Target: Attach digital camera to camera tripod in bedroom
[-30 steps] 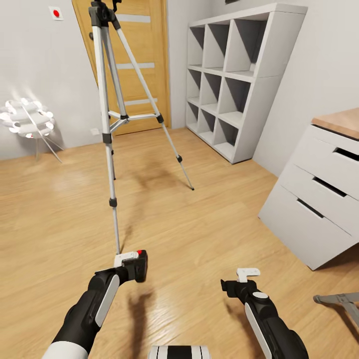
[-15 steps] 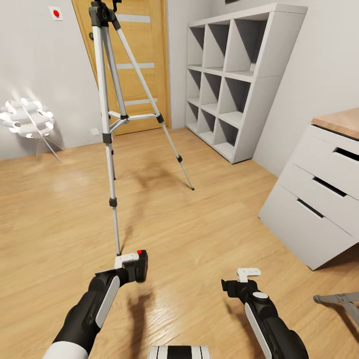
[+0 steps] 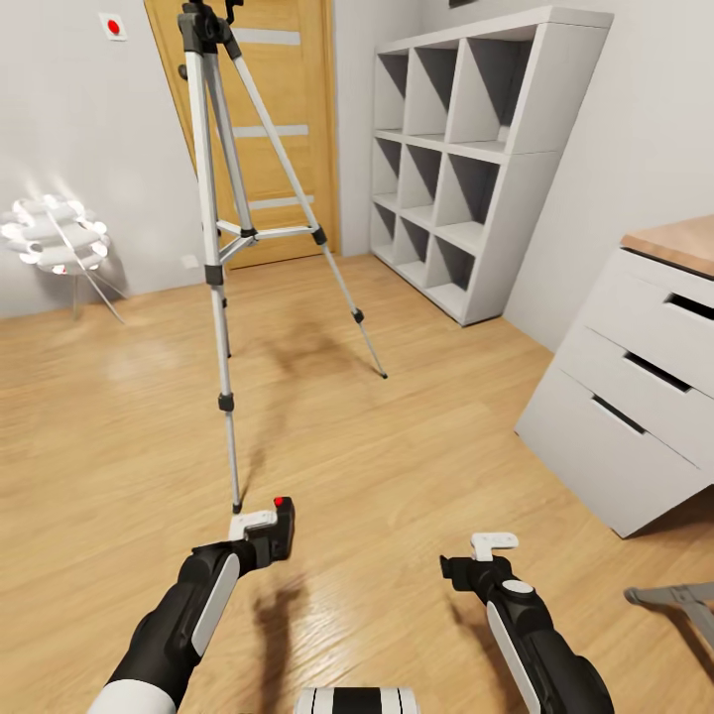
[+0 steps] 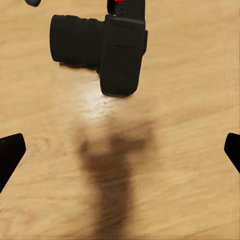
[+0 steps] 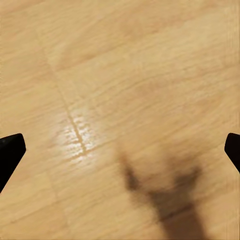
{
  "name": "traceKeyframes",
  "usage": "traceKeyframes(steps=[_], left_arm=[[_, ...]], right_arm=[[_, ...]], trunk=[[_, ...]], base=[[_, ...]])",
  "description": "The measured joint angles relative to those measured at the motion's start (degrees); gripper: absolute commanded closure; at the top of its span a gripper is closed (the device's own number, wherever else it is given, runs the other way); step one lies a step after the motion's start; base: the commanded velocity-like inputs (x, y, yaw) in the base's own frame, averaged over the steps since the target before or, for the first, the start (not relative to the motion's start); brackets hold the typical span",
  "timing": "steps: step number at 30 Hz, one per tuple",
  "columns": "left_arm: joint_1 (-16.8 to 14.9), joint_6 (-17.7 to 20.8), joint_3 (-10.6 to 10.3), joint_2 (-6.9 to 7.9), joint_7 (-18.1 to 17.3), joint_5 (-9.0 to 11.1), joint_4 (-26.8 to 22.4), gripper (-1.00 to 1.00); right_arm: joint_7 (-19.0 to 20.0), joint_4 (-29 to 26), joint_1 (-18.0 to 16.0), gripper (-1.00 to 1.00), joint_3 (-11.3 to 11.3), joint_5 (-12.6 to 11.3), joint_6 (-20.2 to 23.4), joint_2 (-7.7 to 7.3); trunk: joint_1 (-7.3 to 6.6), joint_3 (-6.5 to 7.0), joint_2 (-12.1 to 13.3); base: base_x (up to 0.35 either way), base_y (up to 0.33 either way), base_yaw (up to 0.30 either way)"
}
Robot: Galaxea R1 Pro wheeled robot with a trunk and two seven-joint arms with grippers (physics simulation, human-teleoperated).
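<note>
Digital camera at left claw tip, grip unclear, rt claw apart

Both arms reach forward and low, forearms black with white panels. The left gripper sits slightly higher and further ahead than the right gripper (finger spread unclear from the head view); both wrists angle downward.

black digital camera with red button, silver-legged camera tripod, light wood floor
</note>
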Motion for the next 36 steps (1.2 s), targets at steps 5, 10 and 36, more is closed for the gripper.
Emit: traceKeyframes(steps=[5, 10, 36], left_arm=[[0.01, 0.0, 0.0, 0.01, 0.0, -0.08, 0.07, -1.0], [0.01, -0.04, -0.01, 0.01, 0.01, -0.11, 0.09, -1.0], [0.0, -0.09, -0.08, -0.19, -0.1, -0.04, 0.12, -1.0]], right_arm=[[0.24, 0.02, -0.01, -1.0, 0.0, -0.12, 0.02, -0.06], [0.36, 0.12, -0.01, -1.0, 0.0, -0.16, -0.03, -0.08], [0.01, 0.23, 0.0, -1.0, -0.11, 0.02, -0.51, -0.01]], trunk=[[0.0, 0.0, 0.0], [0.0, 0.0, 0.0], [0.0, 0.0, 0.0]], base=[[0.0, 0.0, 0.191], [0.0, 0.0, 0.247], [0.0, 0.0, 0.214]])
